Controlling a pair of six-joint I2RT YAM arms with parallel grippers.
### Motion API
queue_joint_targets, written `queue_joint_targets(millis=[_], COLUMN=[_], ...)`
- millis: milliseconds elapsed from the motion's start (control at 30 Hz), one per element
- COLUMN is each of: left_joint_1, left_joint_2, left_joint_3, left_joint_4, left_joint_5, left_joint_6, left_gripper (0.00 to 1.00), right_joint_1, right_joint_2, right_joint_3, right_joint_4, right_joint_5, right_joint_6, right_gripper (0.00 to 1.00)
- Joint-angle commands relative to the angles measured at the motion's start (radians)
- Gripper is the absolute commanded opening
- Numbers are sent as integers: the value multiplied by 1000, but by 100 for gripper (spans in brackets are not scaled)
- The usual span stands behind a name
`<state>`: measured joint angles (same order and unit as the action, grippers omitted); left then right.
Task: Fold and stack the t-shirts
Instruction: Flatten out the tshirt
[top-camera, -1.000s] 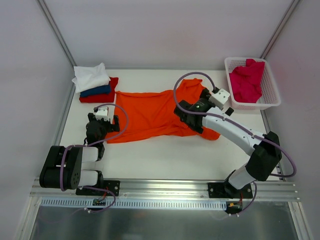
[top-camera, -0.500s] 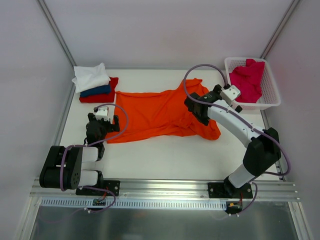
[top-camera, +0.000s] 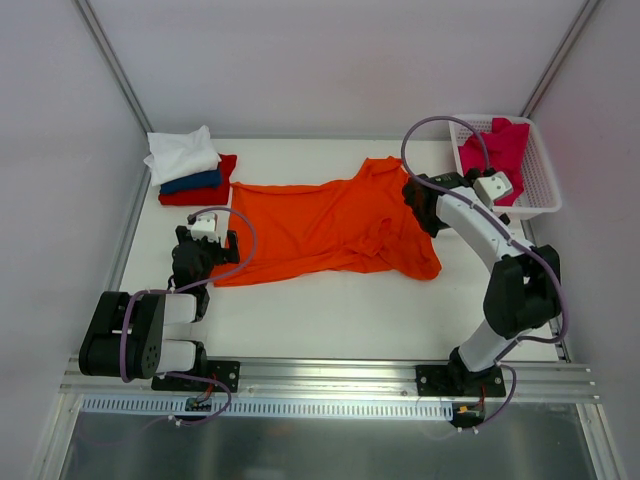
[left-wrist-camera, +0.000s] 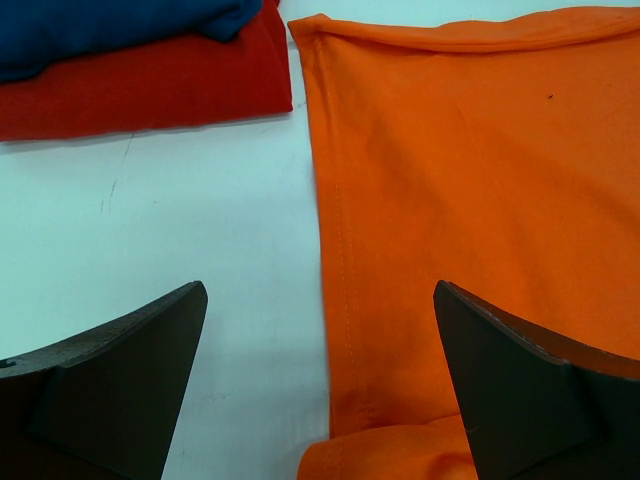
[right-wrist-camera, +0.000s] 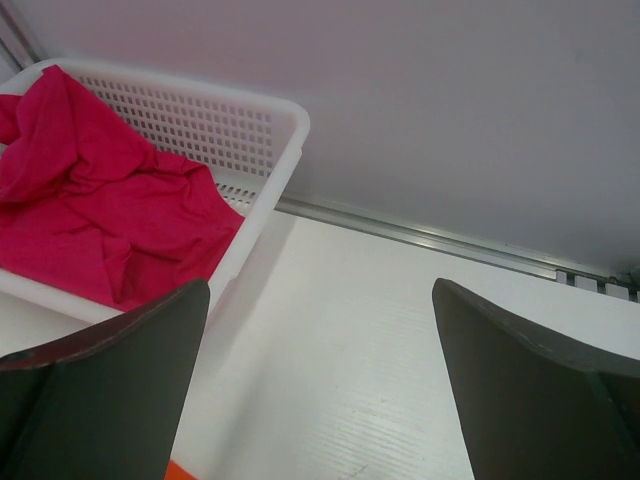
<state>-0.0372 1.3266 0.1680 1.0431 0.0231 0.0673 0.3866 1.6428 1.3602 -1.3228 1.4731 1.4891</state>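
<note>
Moved since a second ago: your right arm has swung off the right part of the orange t-shirt (top-camera: 320, 225) toward the far right, and the shirt's right end now lies bunched; your left arm has not shifted. Item, right gripper (top-camera: 420, 203): fingers spread apart with nothing between them, at the shirt's right edge, between the shirt and the white lattice basket (top-camera: 540, 190). Its wrist camera looks across bare table to that basket (right-wrist-camera: 250, 120), with only a sliver of orange at the lower edge. Item, left gripper (top-camera: 200, 252): fingers spread apart, holding nothing, low over the table (top-camera: 320, 310) at the shirt's left hem. In your left wrist view the hem edge of the orange t-shirt (left-wrist-camera: 470, 200) runs between the two fingers, cloth toward the right finger, bare table toward the left. Item, stack at far left: white t-shirt (top-camera: 182, 152) on top, dark blue t-shirt (top-camera: 192, 182) under it, red t-shirt (top-camera: 205, 194) at the bottom, just beside the orange shirt's far-left corner but apart from it. Item, crimson-pink t-shirt (top-camera: 495, 155): crumpled in the basket, up against its far rim.
</note>
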Motion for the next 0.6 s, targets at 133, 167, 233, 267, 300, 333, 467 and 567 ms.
queue_joint_targets(millis=[133,167,233,267,300,333,467,567], left_joint_1=[13,13,13,13,13,13,13,13], left_joint_2=[-3,-3,-3,-3,-3,-3,-3,-3], left_joint_3=[13,11,13,13,13,13,11,11], left_joint_4=[51,51,51,51,51,51,49,51], left_joint_5=[24,24,24,24,24,24,24,24], left_joint_6=[-9,-11,-11,-11,-9,-11,-9,-9], left_gripper=[99,99,99,99,99,99,99,99], right_joint_1=[-15,-15,-12,-9,-9,-6,-6,-5], right_joint_2=[35,43,64,72,80,83,92,95], right_joint_3=[2,4,13,16,17,20,25,28], right_joint_4=[-334,-334,-334,-332,-332,-332,-332,-332], right_joint_5=[257,253,247,245,245,245,243,242], right_joint_6=[74,74,68,63,59,56,54,43], right_gripper=[99,99,99,99,99,100,99,99])
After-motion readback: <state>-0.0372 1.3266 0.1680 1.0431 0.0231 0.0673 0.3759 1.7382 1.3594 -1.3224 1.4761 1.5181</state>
